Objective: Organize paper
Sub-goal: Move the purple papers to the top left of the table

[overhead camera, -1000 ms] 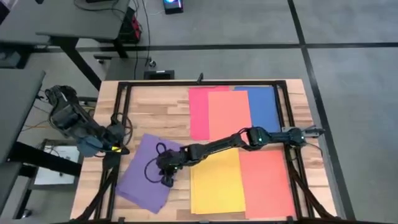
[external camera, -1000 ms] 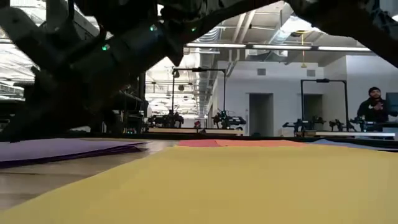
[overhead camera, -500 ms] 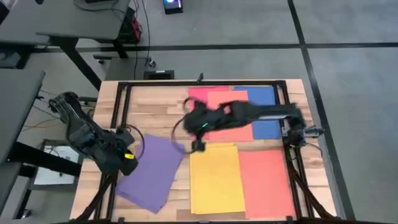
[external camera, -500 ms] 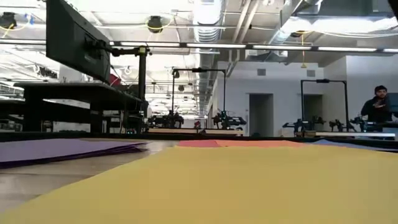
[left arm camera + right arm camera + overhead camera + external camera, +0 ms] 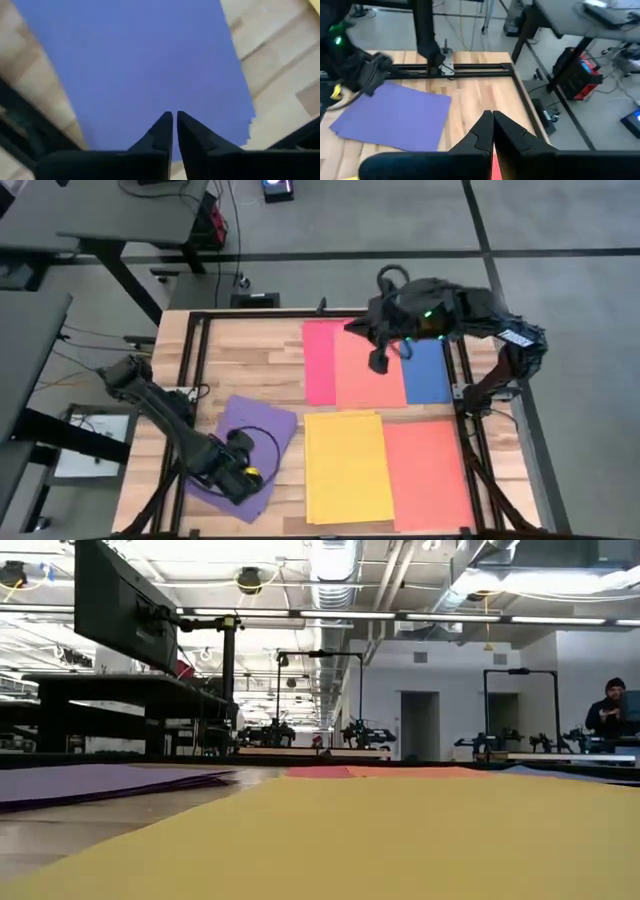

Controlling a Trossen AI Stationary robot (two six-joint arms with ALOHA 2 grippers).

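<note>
With our left gripper (image 5: 243,476) clenched empty right over the purple paper (image 5: 245,442), and our right gripper (image 5: 379,362) clenched above the orange sheet (image 5: 366,365), we judge we must next square the skewed purple paper.

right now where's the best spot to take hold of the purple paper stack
Probably at a free corner or edge of the flat, skewed purple paper stack, coming from the table's left side. It lies flat on the wooden table, so nothing stands up to pinch. The left end effector is over its near end, fingers shut.
</note>
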